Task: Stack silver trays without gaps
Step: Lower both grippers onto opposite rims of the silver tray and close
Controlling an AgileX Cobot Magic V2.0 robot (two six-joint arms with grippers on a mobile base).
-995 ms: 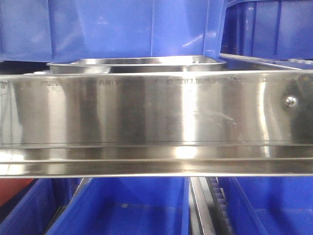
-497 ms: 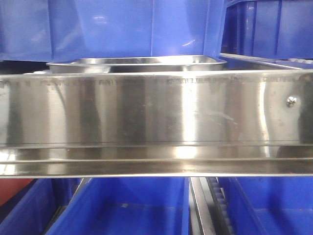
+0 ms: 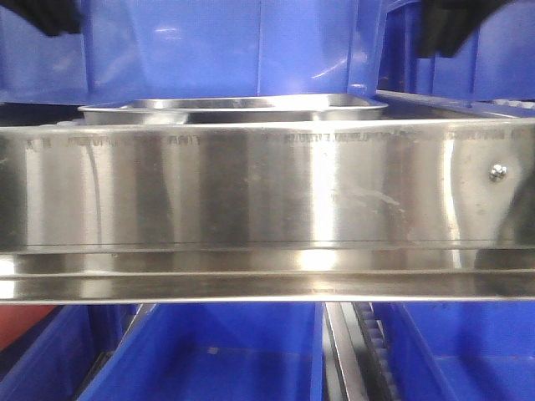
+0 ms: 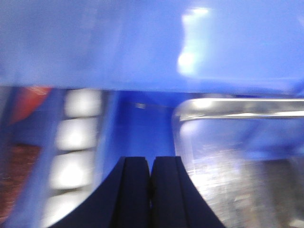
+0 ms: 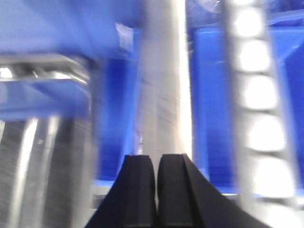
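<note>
Steel rail [image 3: 251, 184] spans shelf front. Blue bin [image 3: 217, 42] above, behind it. Trays [image 3: 234, 114] on shelf behind rail, under bin, only rims showing. Left pincer [image 4: 151, 190] and right pincer [image 5: 156, 190] flank trays, fingers pressed together, holding nothing. Screw [image 3: 498, 172] near rail's right end.

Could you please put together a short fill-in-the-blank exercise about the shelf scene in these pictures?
The shallow shiny stainless-steel tray lies behind the long brushed-steel shelf rail, whose screw sits near the picture's ____ edge.
The plastic bins above and below that rail are ____.
The black left gripper and black right gripper are both ____, holding nothing.
Missing words: right; blue; shut.
</note>
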